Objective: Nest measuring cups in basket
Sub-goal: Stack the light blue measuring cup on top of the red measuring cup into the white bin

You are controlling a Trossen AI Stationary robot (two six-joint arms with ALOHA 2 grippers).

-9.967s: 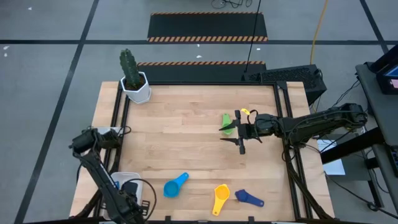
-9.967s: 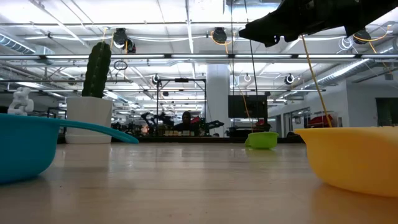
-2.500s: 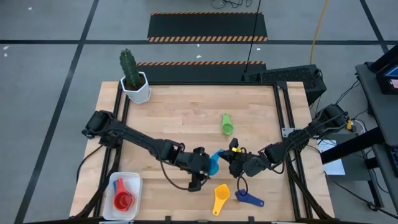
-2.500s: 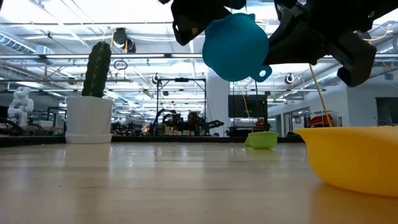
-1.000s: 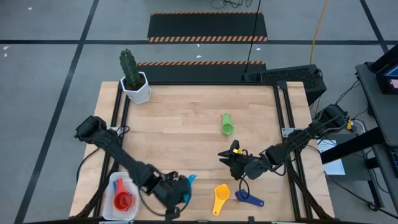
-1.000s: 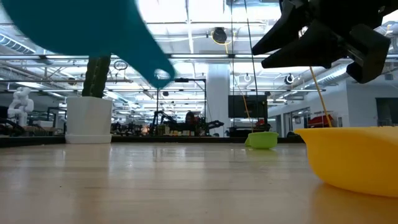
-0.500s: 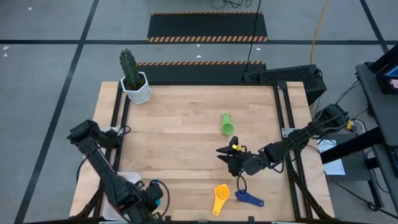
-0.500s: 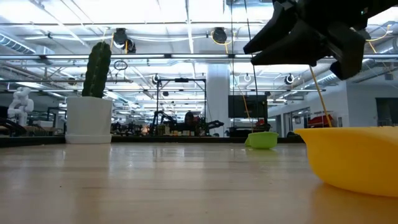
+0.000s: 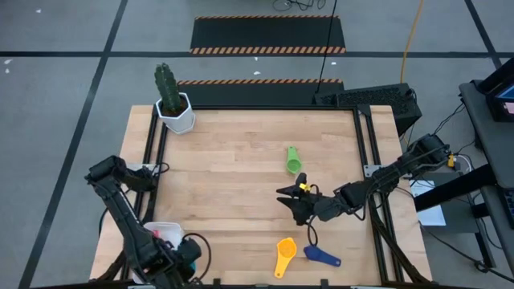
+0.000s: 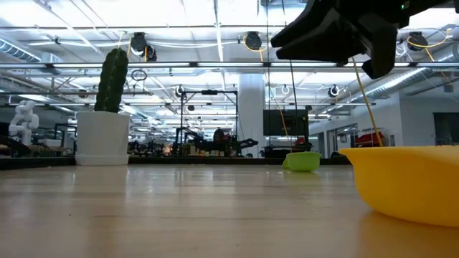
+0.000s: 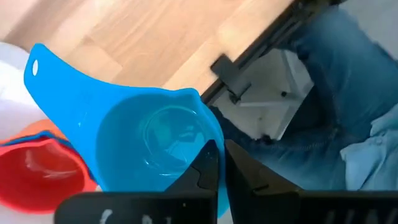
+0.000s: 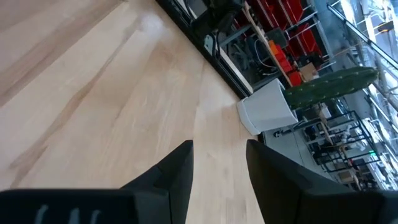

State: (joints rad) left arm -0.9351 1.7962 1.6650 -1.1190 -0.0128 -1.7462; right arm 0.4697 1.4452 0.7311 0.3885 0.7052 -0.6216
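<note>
One light blue cup (image 11: 155, 140) pinched at its rim by left pincer (image 11: 221, 165), over red cup (image 11: 40, 171).

1. The high view looks straight down on the whole table (image 9: 241, 160).
2. The low view sits at tabletop level, facing the cactus (image 10: 112, 72).
3. The right wrist view also shows that cactus (image 12: 336, 84).
4. The left wrist view looks closely at the table's edge.

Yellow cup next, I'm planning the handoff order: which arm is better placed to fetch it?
Right. The right gripper hangs open just beyond the yellow cup, while the left gripper is busy over the basket, holding the light blue cup.
</note>
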